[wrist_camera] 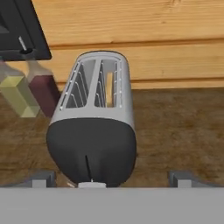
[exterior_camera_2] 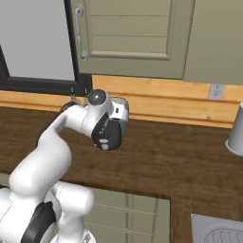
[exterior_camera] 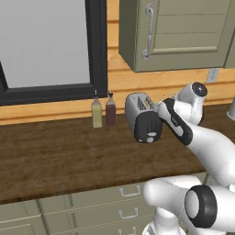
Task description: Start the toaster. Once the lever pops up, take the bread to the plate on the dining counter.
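Note:
The silver toaster stands on the dark wooden worktop, its black end panel facing me. A tan slice of bread sits down in its right slot. On the panel a thin vertical track runs down to the lever, which is cut off at the view's bottom edge. My gripper is open, with its fingertips wide apart on either side of the panel's lower end, just in front of it and touching nothing. From the right base view my hand covers most of the toaster. The plate and the dining counter are out of view.
Two slim bottles, one yellow-green and one dark red, stand just left of the toaster against the wall. An olive wall cabinet hangs above. A grey container stands far right, with a sink corner near the front.

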Available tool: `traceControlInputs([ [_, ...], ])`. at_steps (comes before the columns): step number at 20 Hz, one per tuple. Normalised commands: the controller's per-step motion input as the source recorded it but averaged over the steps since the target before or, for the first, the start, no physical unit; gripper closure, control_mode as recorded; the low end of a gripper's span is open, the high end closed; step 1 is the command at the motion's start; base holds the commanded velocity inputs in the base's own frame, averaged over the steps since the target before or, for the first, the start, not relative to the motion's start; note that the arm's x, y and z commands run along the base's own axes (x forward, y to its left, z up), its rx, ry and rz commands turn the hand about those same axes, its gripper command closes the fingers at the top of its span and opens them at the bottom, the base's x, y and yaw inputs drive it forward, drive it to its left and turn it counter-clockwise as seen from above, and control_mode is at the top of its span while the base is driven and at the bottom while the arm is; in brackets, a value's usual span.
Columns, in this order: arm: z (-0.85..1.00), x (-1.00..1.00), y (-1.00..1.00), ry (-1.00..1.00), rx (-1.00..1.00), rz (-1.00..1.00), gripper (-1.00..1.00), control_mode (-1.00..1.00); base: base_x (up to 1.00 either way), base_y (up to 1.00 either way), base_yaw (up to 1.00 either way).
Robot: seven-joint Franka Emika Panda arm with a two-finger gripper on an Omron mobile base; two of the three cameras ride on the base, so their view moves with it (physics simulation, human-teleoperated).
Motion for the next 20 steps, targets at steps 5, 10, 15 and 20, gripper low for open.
traceControlInputs([
  [5, 0.13, 0.0, 0.0, -0.29, 0.0, 0.0, -1.0, -1.0, 0.0, 0.0, 0.0],
  [10, 0.0, 0.01, 0.0, -0.07, 0.0, 0.0, -1.0, -1.0, 0.0, 0.0, 0.0],
  [15, 0.0, 0.09, 0.0, 0.0, 0.0, 0.0, -1.0, -1.0, 0.0, 0.0, 0.0],
  [20, 0.0, 0.25, 0.0, 0.0, 0.0, 0.0, -1.0, -1.0, 0.0, 0.0, 0.0],
])
